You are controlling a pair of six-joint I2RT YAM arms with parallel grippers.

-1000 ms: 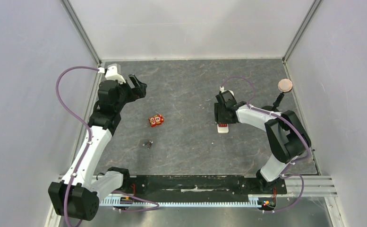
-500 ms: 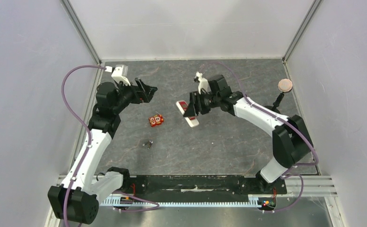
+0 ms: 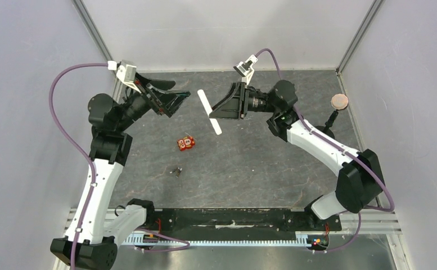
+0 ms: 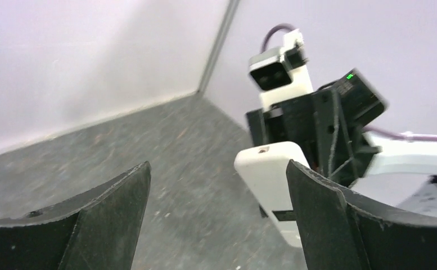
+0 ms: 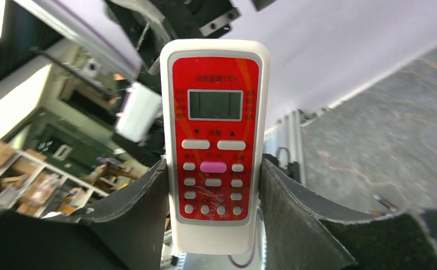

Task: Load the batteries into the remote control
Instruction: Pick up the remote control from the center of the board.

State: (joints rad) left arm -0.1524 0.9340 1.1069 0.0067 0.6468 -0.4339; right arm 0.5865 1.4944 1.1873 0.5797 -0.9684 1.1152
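The remote control [image 3: 210, 112] is pinched by the right claw [image 5: 212, 180] in the upper middle; the left claw [image 3: 180, 91] is spread, facing it.

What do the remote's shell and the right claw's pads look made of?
The remote control looks like smooth, slightly glossy white moulded plastic, with a red printed face. Its small buttons may be rubber, but that is unclear. The pads of the right claw look like matte black, grainy rubber or foam, and their edges appear rough.
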